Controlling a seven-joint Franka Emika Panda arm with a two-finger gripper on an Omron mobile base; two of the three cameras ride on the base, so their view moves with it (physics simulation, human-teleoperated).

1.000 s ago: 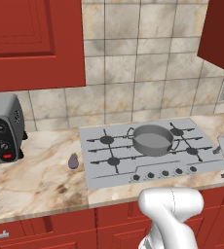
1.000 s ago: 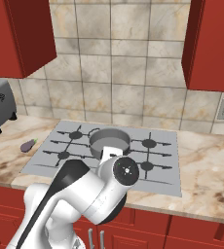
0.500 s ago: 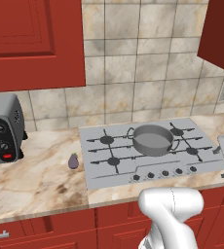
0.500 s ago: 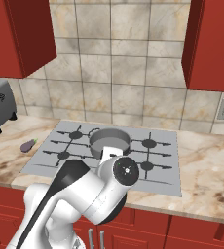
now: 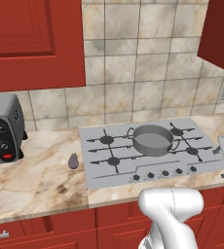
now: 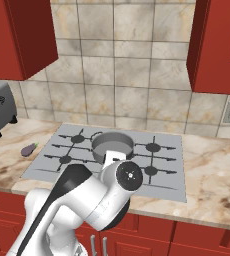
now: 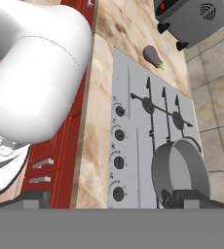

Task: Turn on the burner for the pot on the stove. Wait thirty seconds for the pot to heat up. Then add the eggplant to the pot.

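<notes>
Far left on the counter sits the toaster oven, red button low on its face, playing no part here. Moving right, there is the eggplant, lying on the marble just off the left edge of the stove, close to it but apart. In the right base view it lies on the counter with the stem cap towards the stove and the fat purple end towards the toaster oven; its long axis runs more front to back, slanting across the counter. The hand view agrees: stem end nearer the stove.

On to the stove: black grates, and the pot upright on the middle burner, nothing visible inside it. Along the stove's front edge runs the row of knobs.

The gripper hangs out in front of the counter, looking along the knob row, fingers spread about as wide as they go and holding nothing, touching nothing.

My read: this is the very first step, burner not yet lit. The next move calls for picking the knob that feeds the pot's burner, which I cannot tell from here, closing on it and twisting. The eggplant waits.
</notes>
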